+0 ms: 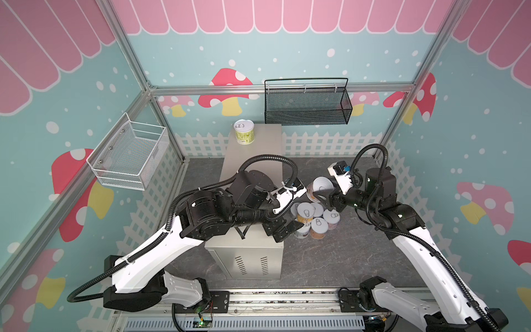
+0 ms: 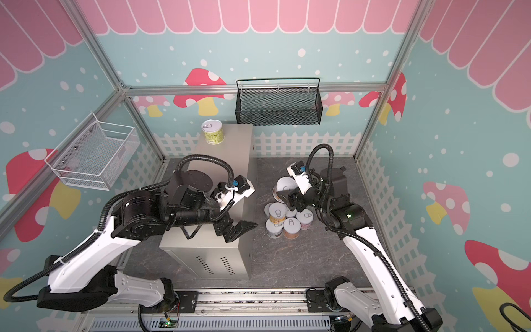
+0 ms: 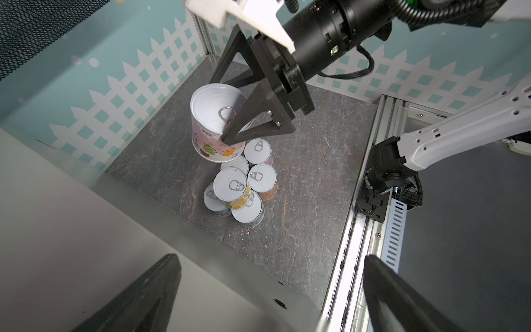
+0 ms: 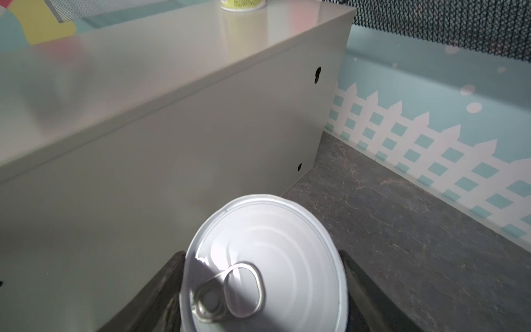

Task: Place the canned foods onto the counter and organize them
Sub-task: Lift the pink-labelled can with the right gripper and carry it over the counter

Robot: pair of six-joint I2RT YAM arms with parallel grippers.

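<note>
My right claw (image 3: pixel 219 110) is closed partway onto a short round tin with a pink cartoon label and a silver pull-tab lid (image 3: pixel 205 138), one jaw pressed to each side of its wall. In both top views this pink can sits just right of centre, tipped a little and, as far as I can judge, lifted off the heap below it. My left claw (image 2: pixel 240 230) gapes wide with nothing in it. It hangs over the near right edge of the long beige-grey metal box with the flat top, my counter (image 2: pixel 227 152), which runs up the middle of the frame. Directly under the pink can, on the dark stone-patterned floor (image 1: pixel 330 258) just right of the counter, lies a tight cluster of matching silver-lidded tins (image 3: pixel 241 186). I count six, touching one another, and a yellow-orange-labelled tin (image 3: pixel 231 184) seems to ride on top of its neighbours. At the counter's far left corner, upper centre of the frame, one green-labelled tin (image 1: pixel 244 131) stands upright. So I read the job as barely begun: one can placed, a second in hand and not yet over the counter, six left on the floor. That makes eight cans in all, one counter, two claws, and two baskets on the walls: a black mesh basket (image 1: pixel 307 106) at upper centre-right and a white wire basket (image 1: pixel 129 155) at left.
</note>
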